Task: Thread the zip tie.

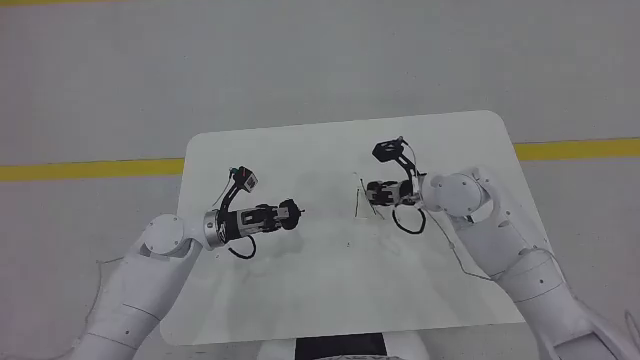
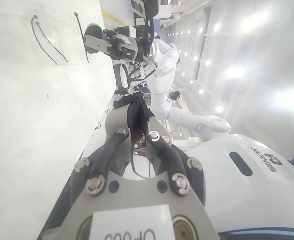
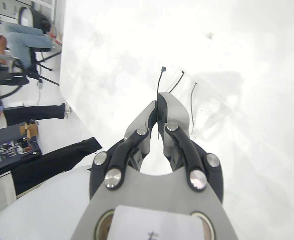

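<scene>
The right gripper [image 3: 158,98] has its fingers clamped on a thin black zip tie [image 3: 159,81]. It grips the strap about midway, so the small square head sticks out beyond the fingertips and the pointed tail hangs out behind them. The left gripper [image 2: 134,108] sits well apart from it over the white rounded tabletop [image 1: 330,290] and faces it. Its fingers are pressed together, and they hold a black tie of their own. Just beside the right gripper's tie, a clear plastic bag [image 3: 209,108] lies flat with two more black ties [image 3: 192,98] in it; these look like spares. As I read it, the two ties are picked up but not yet looped, and the threading itself is all to come. To do it well, the left fingers would need to stay shut on their own black tie, so that it won't flop about. One tie's tail can then be brought towards the other's head while the right gripper keeps its tie steady. The slot is tiny, so the tip should meet it squarely, with the strap untwisted. A grip nearer the head might steady it better.
</scene>
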You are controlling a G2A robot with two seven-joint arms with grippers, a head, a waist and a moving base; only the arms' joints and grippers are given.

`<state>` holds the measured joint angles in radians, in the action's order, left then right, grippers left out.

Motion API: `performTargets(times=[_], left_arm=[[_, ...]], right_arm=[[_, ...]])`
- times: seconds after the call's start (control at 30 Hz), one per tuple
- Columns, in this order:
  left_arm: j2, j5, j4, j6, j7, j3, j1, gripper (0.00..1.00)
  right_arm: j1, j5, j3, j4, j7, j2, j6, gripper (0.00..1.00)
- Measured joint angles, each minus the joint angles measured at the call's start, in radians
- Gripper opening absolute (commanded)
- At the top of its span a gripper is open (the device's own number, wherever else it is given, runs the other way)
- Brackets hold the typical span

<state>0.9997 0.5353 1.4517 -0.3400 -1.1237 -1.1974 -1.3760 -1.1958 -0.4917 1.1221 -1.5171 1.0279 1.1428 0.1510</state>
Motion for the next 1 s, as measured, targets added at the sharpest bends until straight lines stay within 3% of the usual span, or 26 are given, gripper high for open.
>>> performTargets(times=[0.13, 0.2, 0.4, 0.7, 0.83, 1.0], left_arm=[[0.0, 0.0, 0.0, 0.0, 0.0, 0.0, 0.0, 0.0], [0.0, 0.0, 0.0, 0.0, 0.0, 0.0, 0.0, 0.0], [0.0, 0.0, 0.0, 0.0, 0.0, 0.0, 0.0, 0.0], [0.008, 0.004, -0.029, 0.0, 0.079, 0.048, -0.04, 0.0], [0.019, 0.0, -0.047, 0.0, 0.106, 0.081, -0.051, 0.0], [0.037, -0.008, -0.073, 0.0, 0.135, 0.115, -0.04, 0.0]], right_arm=[[-0.051, 0.088, 0.032, 0.004, -0.044, -0.006, 0.076, 0.0], [-0.054, 0.091, 0.034, 0.005, -0.045, -0.007, 0.085, 0.0], [-0.054, 0.089, 0.033, 0.005, -0.045, -0.007, 0.081, 0.0], [-0.114, 0.137, 0.027, -0.012, -0.202, -0.001, 0.018, 0.0], [-0.155, 0.195, 0.034, -0.043, -0.266, 0.0, 0.006, 0.0], [-0.205, 0.237, 0.038, -0.101, -0.327, 0.001, -0.003, 0.0]])
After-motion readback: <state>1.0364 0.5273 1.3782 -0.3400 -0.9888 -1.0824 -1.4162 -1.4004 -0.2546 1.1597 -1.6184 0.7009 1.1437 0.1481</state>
